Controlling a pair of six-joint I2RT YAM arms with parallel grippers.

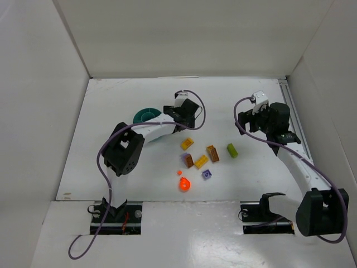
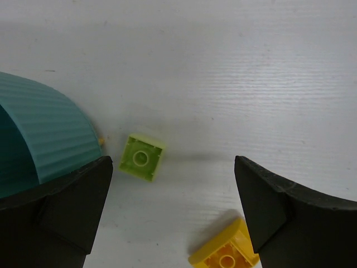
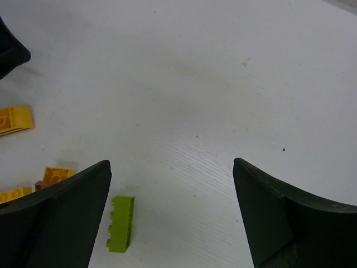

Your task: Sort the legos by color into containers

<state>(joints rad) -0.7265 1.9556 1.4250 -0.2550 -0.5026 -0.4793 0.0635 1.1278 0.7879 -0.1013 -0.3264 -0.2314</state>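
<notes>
While both grippers hang spread and empty, the small lime green brick (image 2: 142, 157) lies below the left gripper (image 2: 172, 167), just beside the teal dish (image 2: 44, 134).

In the left wrist view this square brick sits studs down between the open fingers, closer to the dish-side one and apart from the dish wall. It has no long axis to align with, so the move likely needs only a small shift toward the dish before descending. A yellow brick (image 2: 226, 254) lies by the other finger. The left arm is clearly the nearer one; the right gripper (image 3: 172, 167) is well apart, at the right. Left and nearer of it lies a longer lime green brick (image 3: 121, 223), offset toward its left finger, its long axis across the closing line.
</notes>
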